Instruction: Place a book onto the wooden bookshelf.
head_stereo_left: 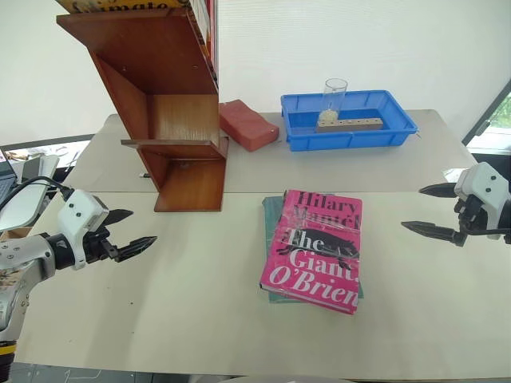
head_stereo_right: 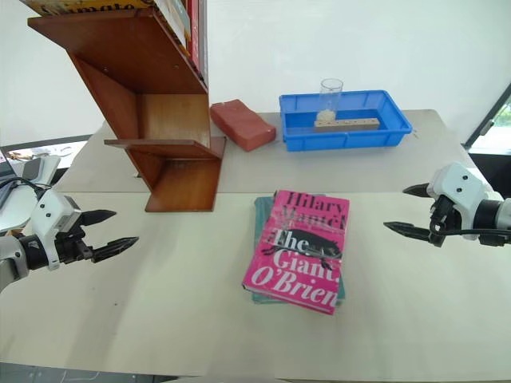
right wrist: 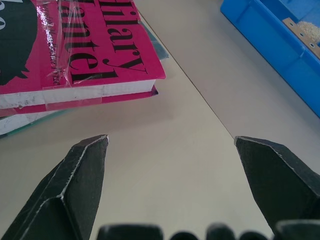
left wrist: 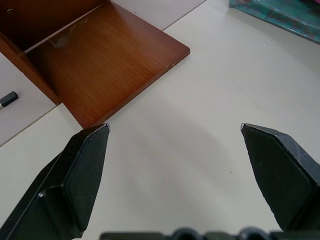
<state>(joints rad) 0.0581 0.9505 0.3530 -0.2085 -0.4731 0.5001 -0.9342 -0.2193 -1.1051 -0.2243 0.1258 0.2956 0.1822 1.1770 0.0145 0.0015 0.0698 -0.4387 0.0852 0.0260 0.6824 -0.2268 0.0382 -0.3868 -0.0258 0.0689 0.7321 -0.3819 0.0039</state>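
- The pink book lies flat, cover up, in the middle of the surface, a little toward the near edge.
- It sits right on top of a teal book, whose edges peek out along its left side and far end.
- The bookshelf stands toward the far left part of the surface, well apart from the pink book, with its base resting on the top.
- More books already lean on its top shelf.
- Left gripper hovers over the left edge of the surface, its 2 fingers spread wide with nothing between them, aimed in toward the middle.
- Right gripper hangs over the right edge, its fingers also spread wide and empty, aimed in toward the pink book.
- Both grippers are clear of the book, 1 on each side of it.
- In the right wrist view the pink book's page edge sits just beyond the fingers, not touching them.
- A red brick-like block lies just right of the bookshelf, near the far edge.
- A blue tray sits at the far edge right of the block, with a clear glass and a wooden strip inside.
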